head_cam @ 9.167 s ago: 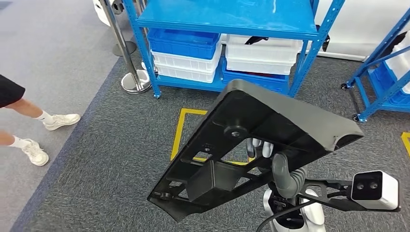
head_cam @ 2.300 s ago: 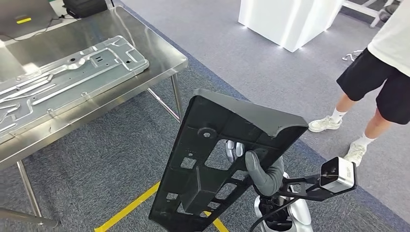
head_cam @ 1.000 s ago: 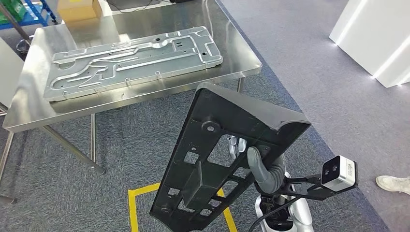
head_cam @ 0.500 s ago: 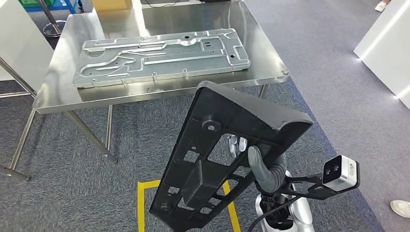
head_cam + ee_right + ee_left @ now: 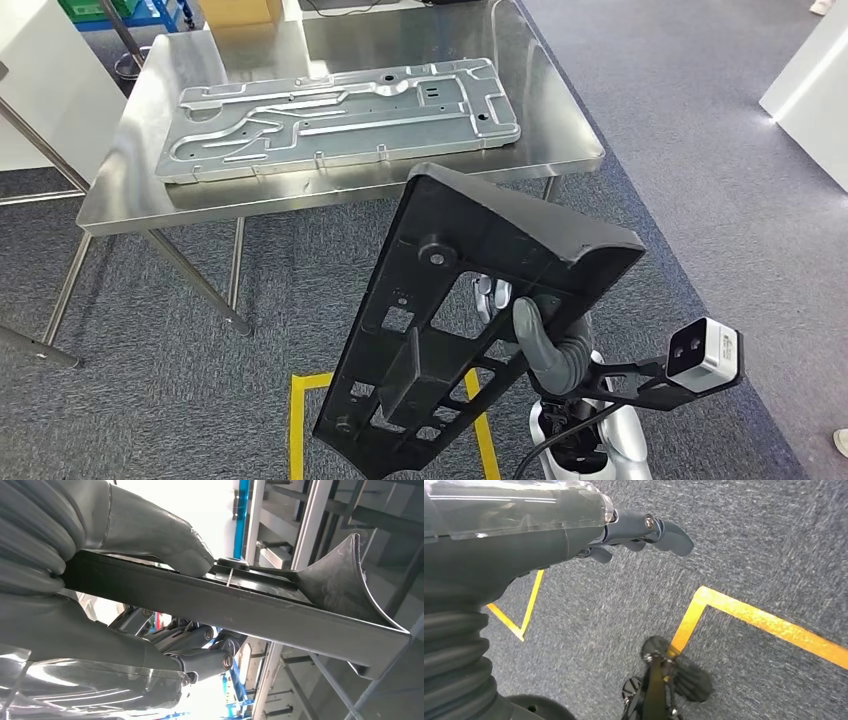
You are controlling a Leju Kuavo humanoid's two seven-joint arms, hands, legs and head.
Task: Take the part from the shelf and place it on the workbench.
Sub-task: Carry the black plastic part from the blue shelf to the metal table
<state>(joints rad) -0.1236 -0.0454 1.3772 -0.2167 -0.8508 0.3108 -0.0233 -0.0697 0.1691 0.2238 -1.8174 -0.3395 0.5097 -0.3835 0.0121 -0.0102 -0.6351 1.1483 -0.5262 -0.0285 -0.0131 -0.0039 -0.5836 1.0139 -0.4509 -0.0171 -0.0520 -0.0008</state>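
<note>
Steel table (image 5: pixel 560 120) ahead carries a plate (image 5: pixel 340 115); right hand (image 5: pixel 545 345) grips the black part (image 5: pixel 470 310) (long axis tilted up toward the table); left hand (image 5: pixel 574 535) hangs empty, fingers loosely curled.

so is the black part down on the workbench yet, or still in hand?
Still in hand. The right hand grips the black part, tilted, above the carpet in front of the workbench.

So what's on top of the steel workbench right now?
A large embossed silver metal panel lies flat across the steel workbench. The black part, held by the right hand, hides the floor beyond the table's near right corner, not the tabletop.
</note>
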